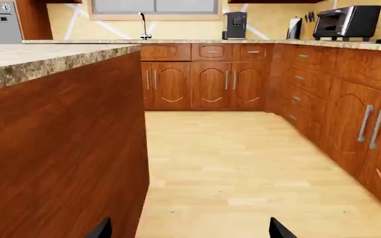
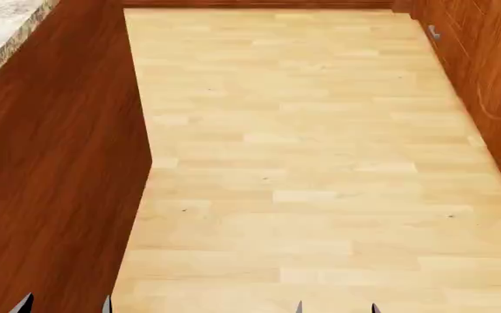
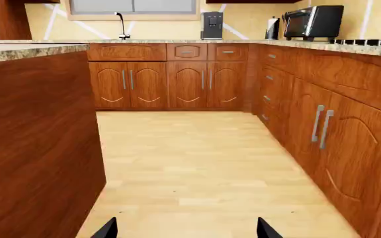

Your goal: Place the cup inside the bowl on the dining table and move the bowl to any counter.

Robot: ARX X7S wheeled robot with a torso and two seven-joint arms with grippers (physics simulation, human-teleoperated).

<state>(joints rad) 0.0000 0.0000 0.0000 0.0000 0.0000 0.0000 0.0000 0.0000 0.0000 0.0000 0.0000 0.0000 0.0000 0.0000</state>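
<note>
The cup, the bowl and the dining table are out of view in all three views. A granite counter [image 1: 349, 44] mottled in tan and brown runs along the back and right walls over wooden cabinets, and shows again as the counter [image 3: 349, 47] in the right wrist view. My left gripper [image 1: 190, 232] is open above bare floor, only its dark fingertips [image 1: 101, 231] showing. My right gripper [image 3: 187, 231] is open too, with nothing between its fingers. In the head view the left gripper [image 2: 66, 305] and right gripper [image 2: 336, 308] just peek in at the lower edge.
A tall wood-panelled island [image 2: 50, 169] with a speckled stone top [image 1: 38, 57] stands close on my left. Cabinets with metal handles [image 3: 319, 126] line the right. A faucet [image 1: 143, 25], coffee machine [image 1: 234, 25] and toaster oven [image 1: 347, 21] sit on the counter. Light wood floor [image 2: 303, 163] lies between.
</note>
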